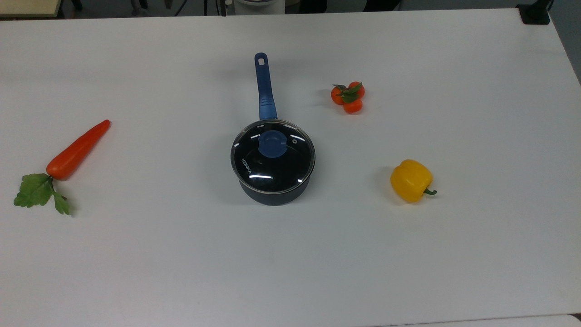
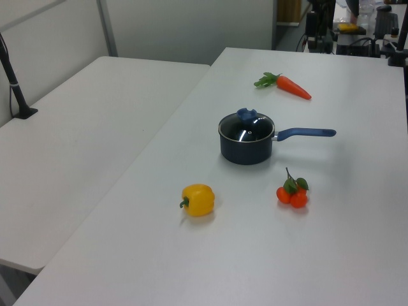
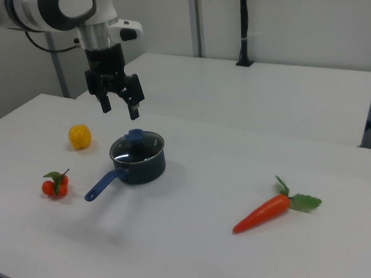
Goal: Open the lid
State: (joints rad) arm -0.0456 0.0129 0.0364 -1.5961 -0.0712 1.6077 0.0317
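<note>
Gripper up in the air in the right view, one of it, two black fingers spread apart with nothing between them, hanging above the saucepan and a touch toward the right view's left of the knob. Below it, one dark blue saucepan stands near the middle of the white table, its single long blue handle pointing toward the table's far edge in the top view. One lid is seated flat on the pan's rim, clear glass ringed in metal, one round blue knob on top, one small vent hole just beside the knob on the top view's right. White lettering on the glass reads "KONKA", running along the lid's rim on the top view's left; that is the only writing I can read anywhere. Count the produce now: one orange carrot with green leaves, lying well apart from the pan near the top view's left edge of the table, its tip angled toward the far edge. One yellow bell pepper with a short green stem, on the top view's right of the pan and a bit nearer the table's near edge. One cluster of three small orange fruits with green leaves, on the top view's right of the handle, toward the far edge. Nothing on the table touches anything else. A second white table stands alongside, at the left view's left.
</note>
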